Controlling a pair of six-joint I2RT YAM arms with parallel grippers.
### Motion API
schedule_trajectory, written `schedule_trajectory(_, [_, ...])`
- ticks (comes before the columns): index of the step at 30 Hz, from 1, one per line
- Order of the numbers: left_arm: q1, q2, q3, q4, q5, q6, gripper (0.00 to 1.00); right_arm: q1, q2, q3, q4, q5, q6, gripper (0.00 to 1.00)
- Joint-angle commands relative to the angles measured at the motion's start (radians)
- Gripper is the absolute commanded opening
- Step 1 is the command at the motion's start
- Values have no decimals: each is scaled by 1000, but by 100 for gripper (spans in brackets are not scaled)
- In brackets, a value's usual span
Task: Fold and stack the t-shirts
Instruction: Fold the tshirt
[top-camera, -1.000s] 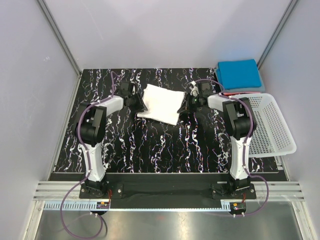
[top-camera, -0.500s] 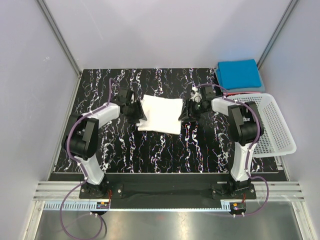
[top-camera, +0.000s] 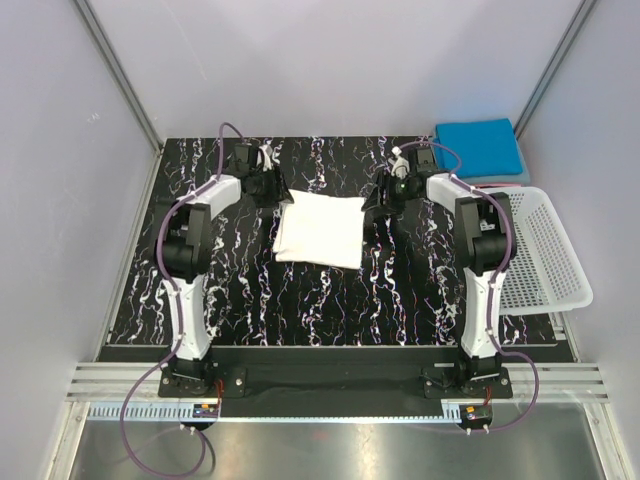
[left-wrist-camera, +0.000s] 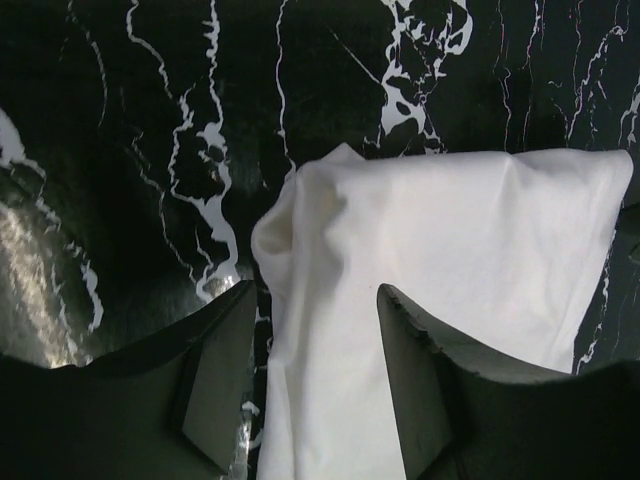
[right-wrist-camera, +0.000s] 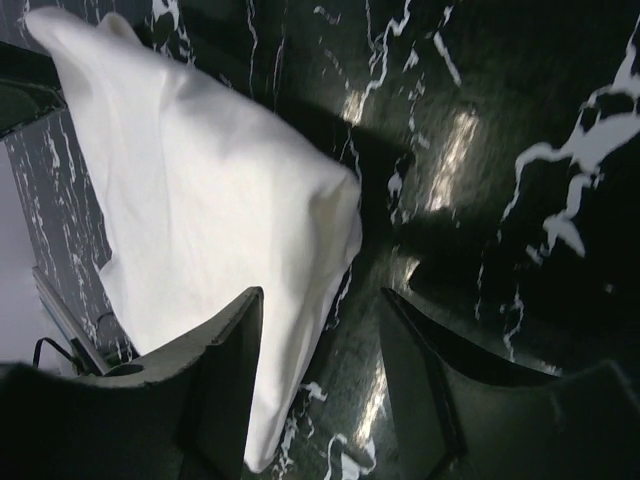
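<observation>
Top view: my left pincer and right pincer stand open, holding nothing; since a second ago both moved slightly forward, and the white shirt lies squarer

White t-shirt folded into rectangle, flat on table centre; blue t-shirt folded, far right corner.

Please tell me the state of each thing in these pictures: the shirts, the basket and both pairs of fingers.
White shirt: folded, lying flat on the table, not held.
Blue shirt: folded, at the far right corner.
Basket: upright, nothing in it.
Left fingers: open, over the white shirt's edge.
Right fingers: open, at the white shirt's other edge.
</observation>
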Motion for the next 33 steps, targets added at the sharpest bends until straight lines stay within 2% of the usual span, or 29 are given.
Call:
schedule_trajectory(1, [11, 74, 102, 52, 84, 59, 57, -5, 75, 104, 6, -36, -13, 56])
schedule_trajectory(5, [16, 145, 157, 63, 112, 77, 56, -6, 144, 182, 10, -44, -11, 54])
schedule_trajectory(14, [36, 205, 217, 103, 187, 66, 55, -15, 207, 222, 67, -64, 17, 46])
schedule_trajectory(19, [41, 220, 223, 147, 241, 56, 49, -20, 211, 216, 81, -70, 27, 42])
schedule_trajectory(21, [42, 234, 233, 147, 247, 53, 38, -23, 213, 205, 110, -73, 41, 38])
schedule_trajectory(22, [45, 238, 242, 146, 256, 50, 28, -28, 216, 202, 119, -67, 61, 19])
schedule_trajectory(23, [48, 243, 243, 147, 256, 36, 3, -31, 222, 200, 133, -61, 72, 2])
schedule_trajectory(24, [54, 249, 245, 144, 250, 25, 0, -35, 225, 197, 131, -37, 98, 0])
schedule_trajectory(28, [87, 261, 234, 147, 201, -36, 0, -72, 211, 118, 223, -41, 164, 0])
schedule_trajectory(31, [97, 271, 234, 164, 248, -56, 2, -78, 213, 118, 237, -82, 159, 0])
schedule_trajectory(33, [97, 266, 231, 187, 282, -69, 25, -78, 201, 110, 262, -102, 167, 2])
